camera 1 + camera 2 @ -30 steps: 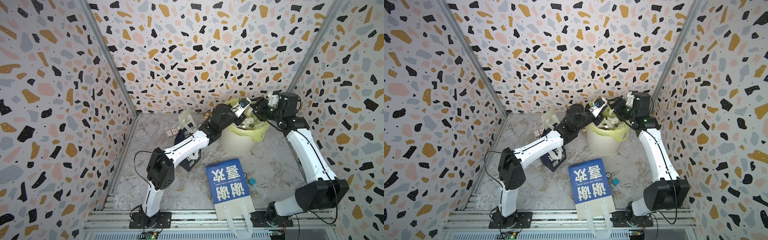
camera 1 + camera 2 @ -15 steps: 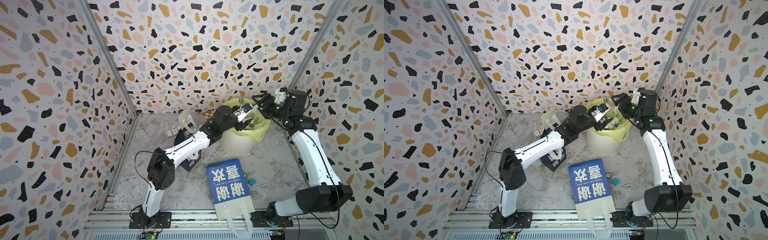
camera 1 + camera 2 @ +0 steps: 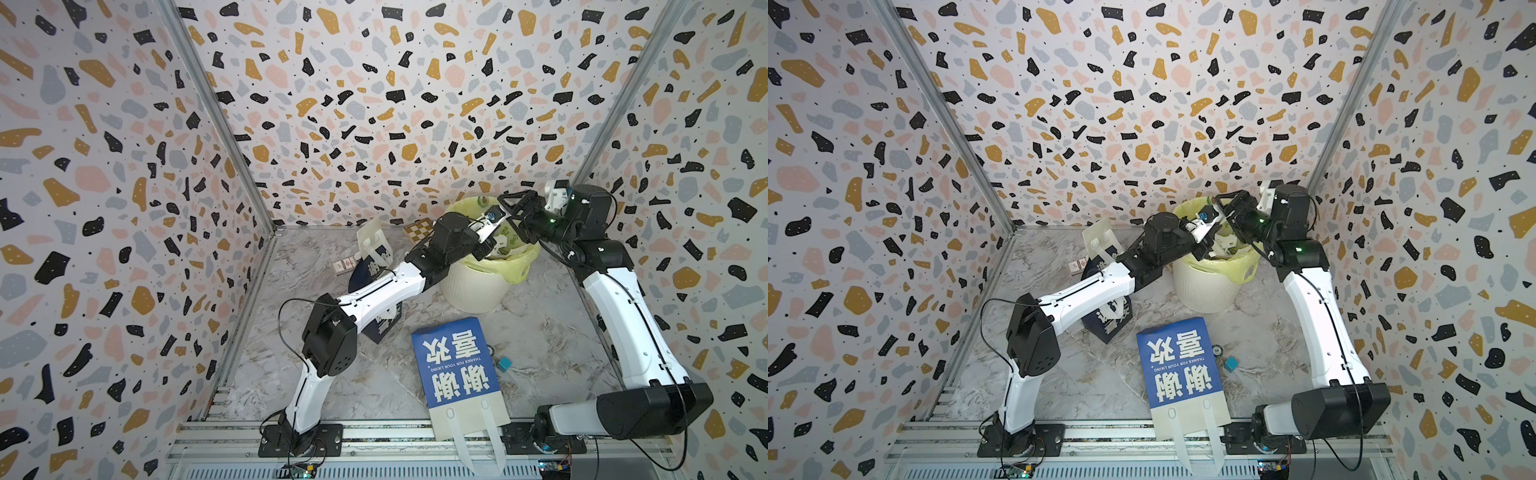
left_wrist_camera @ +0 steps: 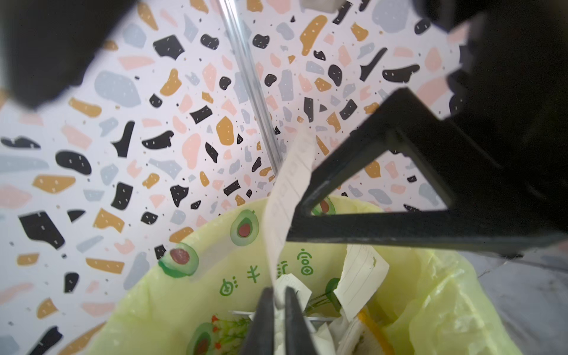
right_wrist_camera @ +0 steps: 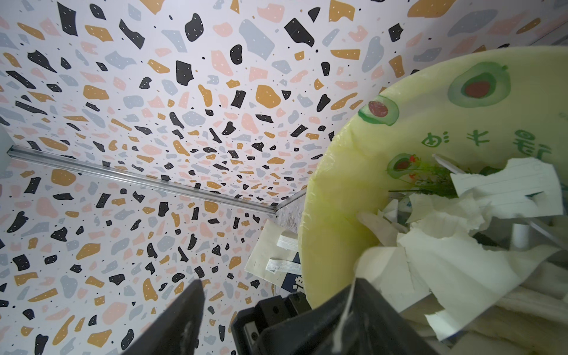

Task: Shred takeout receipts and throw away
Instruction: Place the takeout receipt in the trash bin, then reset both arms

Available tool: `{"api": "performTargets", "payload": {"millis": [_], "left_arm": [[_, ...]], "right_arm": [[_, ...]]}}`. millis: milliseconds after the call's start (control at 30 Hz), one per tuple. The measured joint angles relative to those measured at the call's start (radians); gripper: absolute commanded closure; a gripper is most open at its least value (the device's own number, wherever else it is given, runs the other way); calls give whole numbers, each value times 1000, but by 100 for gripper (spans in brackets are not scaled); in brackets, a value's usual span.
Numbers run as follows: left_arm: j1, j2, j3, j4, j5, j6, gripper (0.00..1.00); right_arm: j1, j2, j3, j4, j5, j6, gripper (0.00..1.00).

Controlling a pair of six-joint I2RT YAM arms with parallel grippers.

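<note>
A white bin [image 3: 473,286] with a yellow-green avocado-print liner [image 4: 184,295] stands at the back right. In the left wrist view my left gripper [image 4: 279,302] is shut on the lower end of a long narrow strip of takeout receipt [image 4: 289,196], just above the bin's mouth. The strip rises from the jaws and leans against one black finger [image 4: 368,227] of my right gripper. My right gripper [image 5: 276,307] hovers open over the bin's far rim, with a thin paper edge lying along one finger [image 5: 362,310]. Torn receipt pieces [image 5: 507,190] lie inside the bin.
A blue-and-white paper bag [image 3: 455,365] lies flat near the front. A navy bag [image 3: 374,266] stands under my left arm. A small teal cube [image 3: 504,363], a checkered box [image 3: 417,230] and a small card [image 3: 345,264] lie on the marble floor; patterned walls enclose three sides.
My right gripper has risen slightly but is still beside the left one. My left gripper has stayed over the bin's mouth.
</note>
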Motion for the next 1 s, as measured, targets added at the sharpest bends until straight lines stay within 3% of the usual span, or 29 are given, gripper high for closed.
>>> {"api": "performTargets", "payload": {"millis": [200, 333, 367, 433, 467, 800, 1000], "left_arm": [[0, 2, 11, 8, -96, 8, 100], [0, 5, 45, -27, -132, 16, 100], [1, 7, 56, -45, -132, 19, 88], [3, 14, 79, -76, -126, 29, 34], [3, 16, 82, -83, -123, 30, 2], [3, 7, 82, -120, -76, 26, 1], [9, -94, 48, -109, -40, -2, 3]], "right_arm": [[-20, -28, -13, -14, 36, -6, 24], [-114, -60, -13, -45, 72, -41, 23], [-142, -70, -13, -55, 96, -56, 23], [-183, -92, -13, -74, 150, -89, 22], [-197, -105, -13, -83, 184, -109, 22], [-201, -183, -13, -92, 358, -280, 22], [-201, -233, -75, -66, 427, -399, 23]]}}
